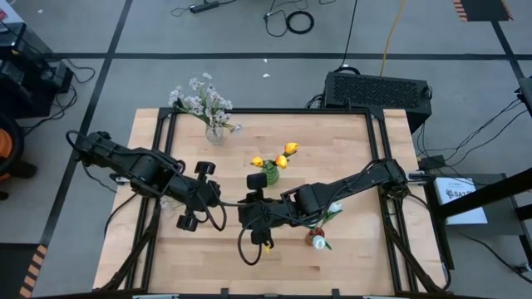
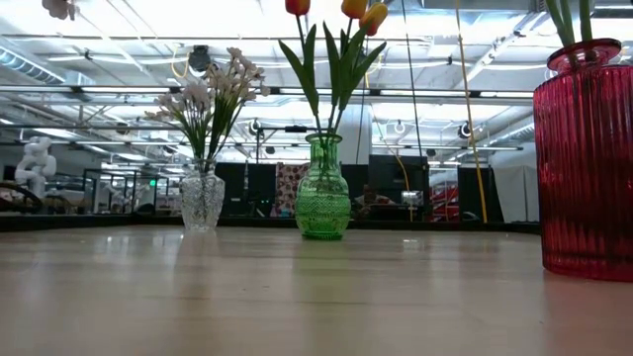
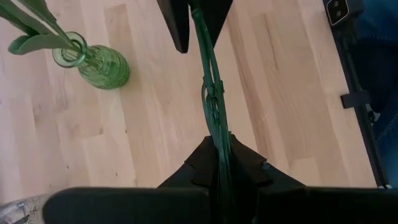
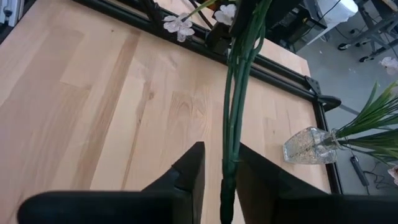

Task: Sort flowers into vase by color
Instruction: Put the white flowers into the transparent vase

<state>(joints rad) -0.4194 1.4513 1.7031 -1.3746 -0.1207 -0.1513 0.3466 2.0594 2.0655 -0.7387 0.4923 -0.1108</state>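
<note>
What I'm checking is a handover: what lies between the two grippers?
A green stem spans it, running from the left gripper, shut on it, to the right gripper; bare table shows beneath. Both wrist views show this.

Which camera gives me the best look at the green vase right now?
The low view: the green vase stands whole and upright, its tulips rising out of the frame's top. The high view shows it from above, close beside the right arm. The left wrist view catches it off to one side. The right wrist view does not show it.
</note>
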